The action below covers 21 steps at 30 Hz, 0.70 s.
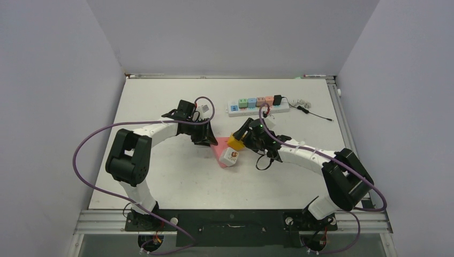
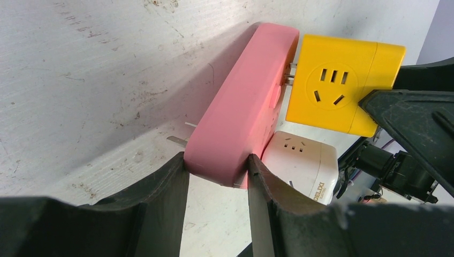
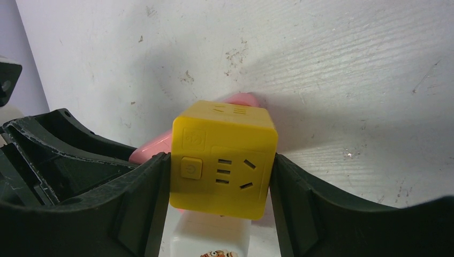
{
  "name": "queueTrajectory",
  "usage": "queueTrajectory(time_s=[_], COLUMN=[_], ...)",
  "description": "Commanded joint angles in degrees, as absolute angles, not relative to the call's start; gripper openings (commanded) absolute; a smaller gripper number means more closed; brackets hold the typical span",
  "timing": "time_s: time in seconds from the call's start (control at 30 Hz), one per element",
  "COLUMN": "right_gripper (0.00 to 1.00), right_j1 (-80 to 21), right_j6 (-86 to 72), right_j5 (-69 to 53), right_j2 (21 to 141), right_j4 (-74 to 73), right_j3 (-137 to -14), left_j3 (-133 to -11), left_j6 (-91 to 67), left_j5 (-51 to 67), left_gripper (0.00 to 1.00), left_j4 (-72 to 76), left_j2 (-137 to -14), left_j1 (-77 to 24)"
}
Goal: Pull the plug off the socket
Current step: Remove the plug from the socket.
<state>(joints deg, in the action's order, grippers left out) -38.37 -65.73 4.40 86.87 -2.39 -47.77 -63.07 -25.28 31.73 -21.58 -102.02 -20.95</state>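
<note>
Left claw: the left claw (image 2: 217,166) stood partly open, its two black fingers (image 2: 160,193) pressed against opposite sides of a pink plastic socket block (image 2: 241,118) at its near end, so the block was gripped.
Right claw: the right claw (image 3: 219,176) stood about half open, clamped on the left and right faces of a yellow plastic cube plug (image 3: 222,160).
Plug: the yellow cube sat at the far end of the pink block's face, its button and socket holes turned toward the right wrist camera.
Join: two metal prongs (image 2: 292,72) bridged a narrow gap between cube and block, so the plug was not flush against the socket.
Neighbour: a white plastic cube adapter (image 2: 305,160) sat on the same face of the pink block, just beside the yellow cube and nearer the left claw.
Place: the cluster lay near the middle of the white table (image 1: 160,176), between the two arms; whether the block touched the surface could not be told.
Far side: a white power strip (image 1: 257,107) carrying a row of coloured cubes lay well apart, with a thin cable trailing to its right.
</note>
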Motion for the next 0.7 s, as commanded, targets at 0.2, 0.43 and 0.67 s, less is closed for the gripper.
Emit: queueTrajectory(time_s=[0.2, 0.43, 0.67], right_gripper=[0.05, 0.05, 0.05], right_j1=[-43.31, -48.17, -51.1], right_j6=[-64.3, -62.64, -61.63], right_j5=[19.68, 25.8, 29.88], right_j2=[87.3, 90.27, 92.26], right_j4=[-12.82, -17.26, -20.46], right_j3=[-52.46, -58.34, -62.32], left_j3=[-63.57, -63.63, -63.73], left_j6=[-21.36, -21.26, -21.27], left_j5=[23.14, 23.03, 23.13], left_gripper=[0.0, 0.0, 0.0], left_j4=[-23.75, -23.84, -23.89], left_j2=[-102.22, -102.04, -102.04], left_j1=[-20.65, -20.83, -20.92])
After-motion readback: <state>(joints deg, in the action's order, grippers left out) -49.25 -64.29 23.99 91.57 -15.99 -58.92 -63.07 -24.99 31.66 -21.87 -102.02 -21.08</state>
